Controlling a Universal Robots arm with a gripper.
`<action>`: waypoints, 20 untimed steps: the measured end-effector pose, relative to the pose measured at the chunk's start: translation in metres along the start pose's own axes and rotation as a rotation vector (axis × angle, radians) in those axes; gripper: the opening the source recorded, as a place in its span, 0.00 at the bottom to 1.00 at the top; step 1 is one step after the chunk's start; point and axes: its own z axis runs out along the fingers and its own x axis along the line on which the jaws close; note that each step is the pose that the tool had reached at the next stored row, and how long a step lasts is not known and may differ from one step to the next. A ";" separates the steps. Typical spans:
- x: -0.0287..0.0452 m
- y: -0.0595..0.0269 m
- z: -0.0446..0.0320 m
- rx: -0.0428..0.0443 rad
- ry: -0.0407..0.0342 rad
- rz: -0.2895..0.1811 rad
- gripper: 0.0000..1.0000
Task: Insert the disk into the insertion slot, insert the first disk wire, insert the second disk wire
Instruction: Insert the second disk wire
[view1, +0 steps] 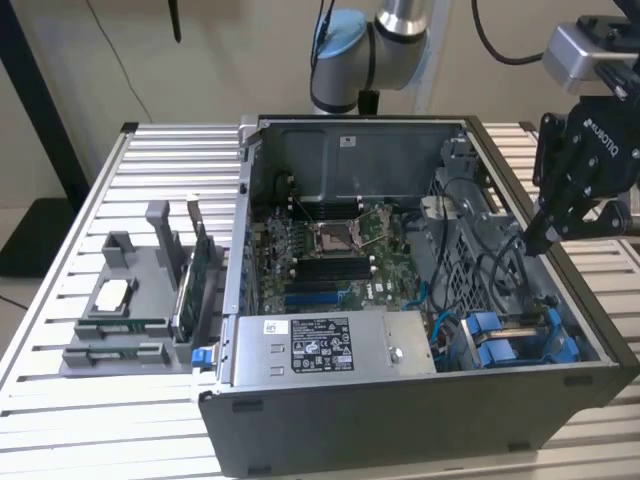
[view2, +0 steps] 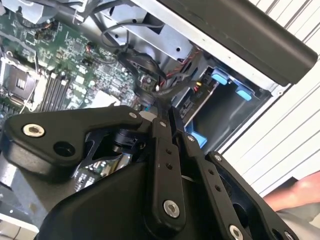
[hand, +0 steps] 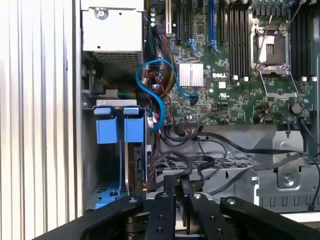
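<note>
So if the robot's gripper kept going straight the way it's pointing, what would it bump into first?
Probably the black cables. In the first wrist view the gripper points into the open computer case, and those looping cables lie right ahead of its tips, with the grey metal drive cage behind them. Depth is hard to judge.

We see an open grey computer case (view1: 420, 420) of matt painted sheet metal on a ribbed, brushed aluminium slatted table (view1: 60, 410); inside, a green circuit board (hand: 235, 95) with a finned bare-metal heatsink (hand: 190, 75), bright blue glossy plastic carrier tabs (hand: 119, 129), a perforated grey metal drive cage (hand: 220, 167) and rubbery black cables (hand: 235, 145); the black gripper (view2: 167, 107) shows matt anodised metal links with shiny steel screws, beside a grey matt plastic parts holder (view1: 125, 300)
</note>
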 end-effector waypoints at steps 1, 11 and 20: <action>0.0025 0.0003 -0.0002 0.0000 0.0001 0.000 0.16; 0.0299 0.0027 -0.0023 0.0000 -0.0001 0.000 0.16; 0.0450 0.0049 -0.0007 0.0000 0.0000 0.000 0.16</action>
